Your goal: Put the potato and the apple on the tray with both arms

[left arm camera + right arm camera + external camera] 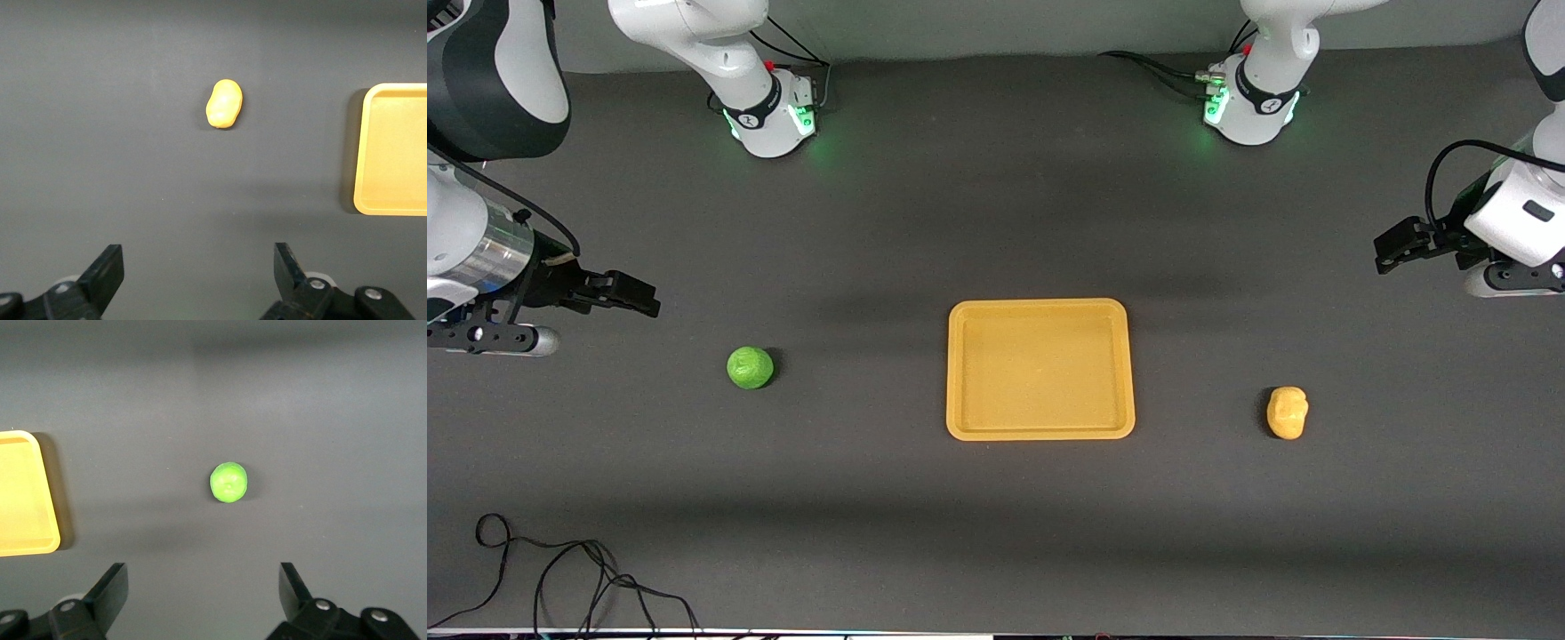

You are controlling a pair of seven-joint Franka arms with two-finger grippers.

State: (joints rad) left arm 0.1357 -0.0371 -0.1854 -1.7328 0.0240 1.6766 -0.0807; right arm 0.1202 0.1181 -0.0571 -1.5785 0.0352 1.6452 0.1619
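Observation:
The yellow-orange tray lies empty in the middle of the dark table. The green apple sits on the table toward the right arm's end. The yellow-orange potato sits toward the left arm's end. My right gripper hangs open and empty above the table near the apple's end; its wrist view shows the apple and a tray corner. My left gripper hangs open and empty near the potato's end; its wrist view shows the potato and the tray's edge.
A loose black cable lies at the table's edge nearest the front camera, toward the right arm's end. Both arm bases stand at the table's edge farthest from the front camera.

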